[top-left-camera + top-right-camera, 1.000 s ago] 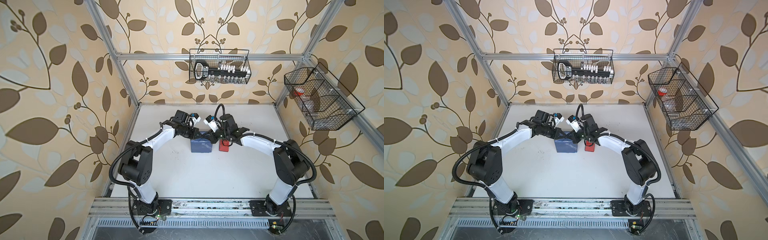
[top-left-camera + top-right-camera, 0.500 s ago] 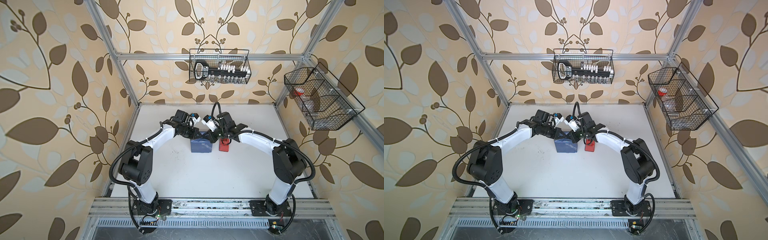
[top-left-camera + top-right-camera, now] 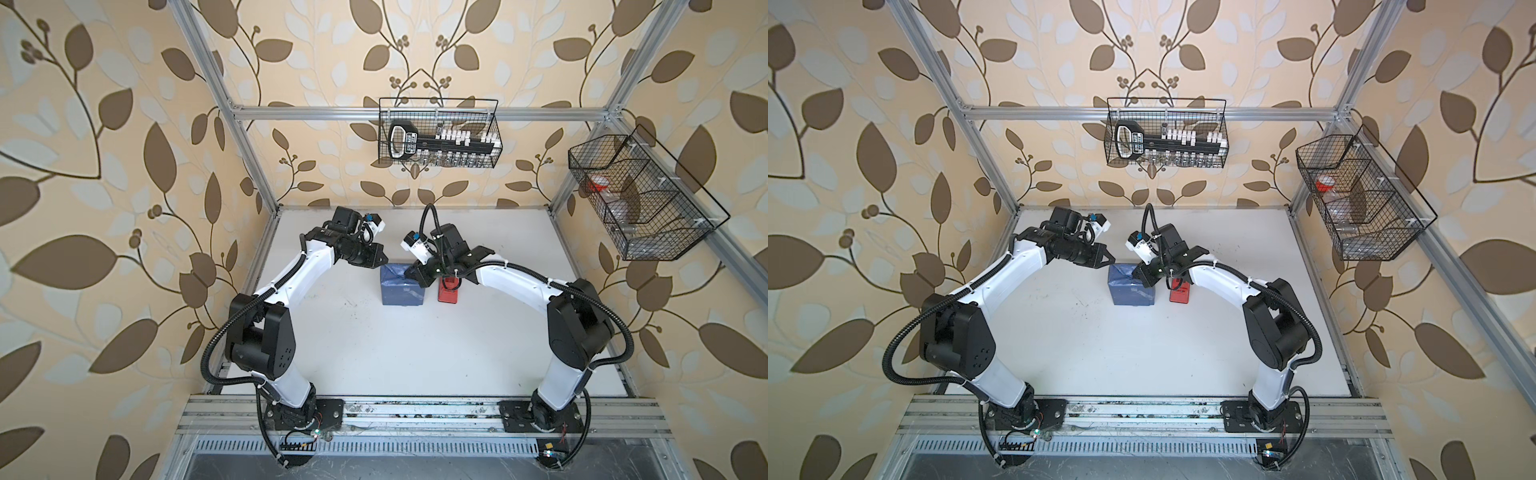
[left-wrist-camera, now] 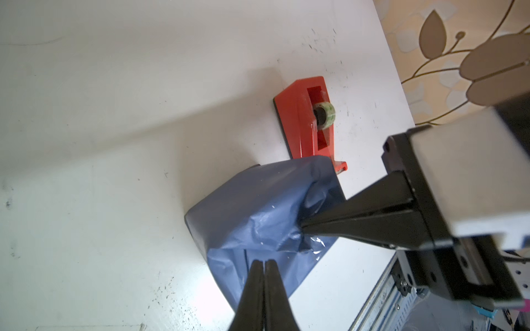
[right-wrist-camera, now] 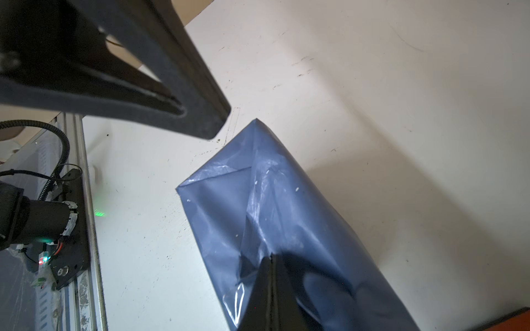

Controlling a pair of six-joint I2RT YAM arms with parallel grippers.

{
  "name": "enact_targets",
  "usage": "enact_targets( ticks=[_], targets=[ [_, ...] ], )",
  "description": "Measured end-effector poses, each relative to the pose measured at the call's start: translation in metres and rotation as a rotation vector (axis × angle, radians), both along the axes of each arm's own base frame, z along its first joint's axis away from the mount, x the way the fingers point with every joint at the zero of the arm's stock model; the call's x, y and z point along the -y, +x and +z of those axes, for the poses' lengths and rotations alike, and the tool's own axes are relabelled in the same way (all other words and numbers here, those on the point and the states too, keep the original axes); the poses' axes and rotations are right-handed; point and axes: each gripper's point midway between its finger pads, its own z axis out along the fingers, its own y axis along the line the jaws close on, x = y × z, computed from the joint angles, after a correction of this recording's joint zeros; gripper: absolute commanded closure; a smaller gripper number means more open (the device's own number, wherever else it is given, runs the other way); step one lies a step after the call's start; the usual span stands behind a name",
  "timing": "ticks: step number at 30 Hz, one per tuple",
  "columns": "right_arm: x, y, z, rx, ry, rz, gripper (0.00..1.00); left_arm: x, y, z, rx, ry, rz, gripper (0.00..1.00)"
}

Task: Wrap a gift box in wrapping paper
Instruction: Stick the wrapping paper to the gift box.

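The gift box is hidden under the slate-blue wrapping paper (image 3: 402, 286) (image 3: 1133, 289), which stands as a parcel at the table's middle back. My right gripper (image 3: 409, 274) (image 3: 1137, 273) (image 5: 271, 256) is shut, and its tip presses into the crumpled paper (image 4: 252, 212) at the parcel's far right end. In the left wrist view the right gripper (image 4: 302, 225) dents the paper beside a shiny bit of clear tape (image 4: 317, 248). My left gripper (image 3: 380, 259) (image 3: 1109, 259) (image 4: 263, 262) is shut with nothing in it. It hangs just off the parcel's far left corner.
A red tape dispenser (image 3: 448, 293) (image 3: 1179, 294) (image 4: 304, 123) stands close to the parcel's right side, under my right wrist. Two wire baskets (image 3: 438, 137) (image 3: 640, 199) hang on the back and right walls. The white table (image 3: 415, 353) ends at a metal rail in front.
My right gripper has barely moved. The left gripper has risen a little and moved left.
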Motion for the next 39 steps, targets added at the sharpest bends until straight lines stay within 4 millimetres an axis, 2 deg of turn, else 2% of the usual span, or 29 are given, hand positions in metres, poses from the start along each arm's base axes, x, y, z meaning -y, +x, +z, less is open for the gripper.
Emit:
enact_targets(
  ticks=[4, 9, 15, 20, 24, 28, 35, 39],
  targets=[
    [0.000, 0.000, 0.001, 0.000, -0.002, -0.001, 1.00, 0.008, 0.002, -0.010, -0.032, -0.019, -0.007, 0.97],
    [0.000, 0.001, 0.004, -0.004, -0.004, -0.006, 1.00, 0.017, 0.006, -0.038, -0.089, -0.023, -0.024, 0.98],
    [0.005, 0.009, 0.019, -0.017, 0.033, -0.055, 1.00, 0.018, 0.010, -0.038, -0.055, -0.035, -0.029, 0.99],
    [-0.002, 0.022, 0.037, 0.007, 0.122, -0.108, 1.00, 0.018, 0.010, -0.038, -0.047, -0.032, -0.029, 1.00],
    [-0.010, 0.019, 0.030, 0.004, 0.148, -0.111, 1.00, 0.018, 0.010, -0.038, -0.040, -0.034, -0.029, 1.00],
    [-0.007, 0.004, -0.006, -0.046, 0.130, -0.109, 1.00, 0.018, 0.009, -0.038, -0.042, -0.034, -0.029, 1.00],
    [-0.002, 0.001, 0.006, -0.009, 0.152, -0.119, 1.00, 0.017, 0.010, -0.038, -0.036, -0.033, -0.028, 1.00],
    [0.001, -0.004, 0.023, 0.002, 0.171, -0.121, 1.00, 0.017, 0.010, -0.038, -0.033, -0.030, -0.027, 1.00]
  ],
)
